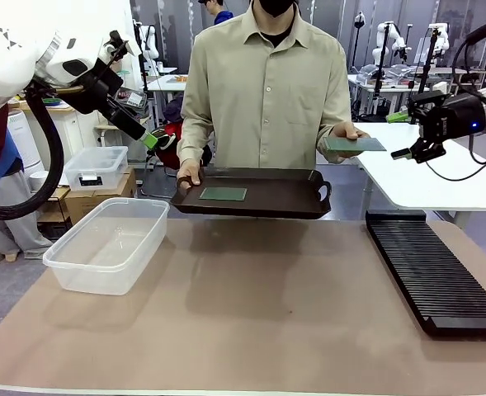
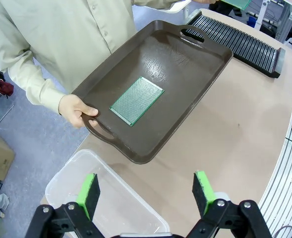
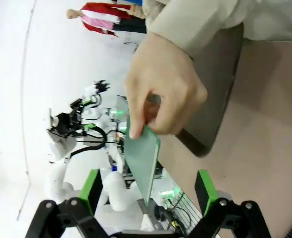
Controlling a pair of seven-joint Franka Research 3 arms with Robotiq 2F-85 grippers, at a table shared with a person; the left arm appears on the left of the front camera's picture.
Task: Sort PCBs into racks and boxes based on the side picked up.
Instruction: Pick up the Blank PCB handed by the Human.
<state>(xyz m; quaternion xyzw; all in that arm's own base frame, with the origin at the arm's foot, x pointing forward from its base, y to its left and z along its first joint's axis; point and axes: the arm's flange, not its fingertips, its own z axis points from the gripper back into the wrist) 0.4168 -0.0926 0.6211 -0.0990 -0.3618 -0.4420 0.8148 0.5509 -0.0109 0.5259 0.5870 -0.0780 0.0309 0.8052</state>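
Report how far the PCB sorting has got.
Done: nothing yet; the clear tub and the black rack hold no boards. In hand: the person's hand offers one PCB toward the open right gripper. Left: that board and the second PCB, lying on the brown tray, both need placing.

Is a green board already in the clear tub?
No, the tub holds nothing; one board lies on the tray, the other board in the person's hand.
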